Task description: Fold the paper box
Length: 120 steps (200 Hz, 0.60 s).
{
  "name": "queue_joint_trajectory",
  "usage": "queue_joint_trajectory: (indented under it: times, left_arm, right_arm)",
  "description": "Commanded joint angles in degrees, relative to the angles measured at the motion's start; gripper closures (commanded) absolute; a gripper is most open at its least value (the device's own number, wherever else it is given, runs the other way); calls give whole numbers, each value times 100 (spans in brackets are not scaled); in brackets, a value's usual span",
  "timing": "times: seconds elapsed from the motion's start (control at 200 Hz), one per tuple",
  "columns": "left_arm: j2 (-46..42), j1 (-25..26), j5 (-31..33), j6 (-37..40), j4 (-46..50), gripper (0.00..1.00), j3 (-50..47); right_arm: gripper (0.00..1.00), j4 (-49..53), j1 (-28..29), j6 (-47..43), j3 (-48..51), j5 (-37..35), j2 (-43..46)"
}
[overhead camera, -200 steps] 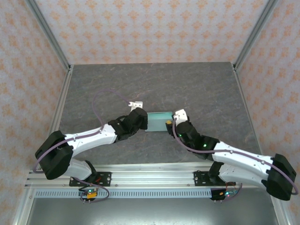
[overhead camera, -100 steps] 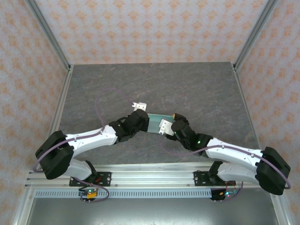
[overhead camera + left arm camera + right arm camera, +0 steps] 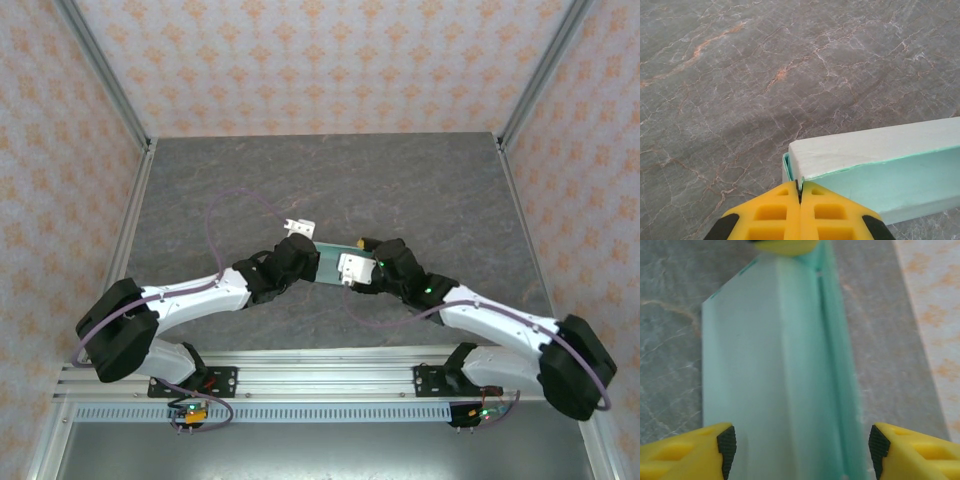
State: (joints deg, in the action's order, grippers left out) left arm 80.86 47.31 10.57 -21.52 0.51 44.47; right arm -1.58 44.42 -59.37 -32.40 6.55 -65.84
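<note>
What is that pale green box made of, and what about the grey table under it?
The paper box looks like thin card, matte and pale mint: its edges are thin and its folds are straight creases. The table looks like grey marble with pale and rusty veins and a faint shine; it might only be a printed stone-look surface.
</note>
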Motion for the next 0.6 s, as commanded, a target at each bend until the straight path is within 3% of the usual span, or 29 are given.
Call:
queue_joint_trajectory:
  times: [0.0,0.12,0.195,0.445,0.516,0.596]
  left_arm:
    - [168,38,-204,117,292,93,-177]
    - [75,40,-258,139,233,89,-224]
    - [-80,39,-382,158,180,84,-271]
    - [-1226,2,-1002,-359,-47,24,-456]
    - [-1427,-138,-1030,-505,-183,17,-615]
    - [-1454,-430,-1098,-771,-200,15,-672]
  right_arm:
    - [34,-180,-141,-18,-179,361,-166]
    - [54,-93,-198,-157,-204,159,-440]
    - [55,-16,-191,-206,-102,118,-418]
    - [62,-580,-197,31,438,-13,-242]
    - [62,-624,-197,57,471,-5,-302]
    - [62,-626,-197,84,497,9,-374]
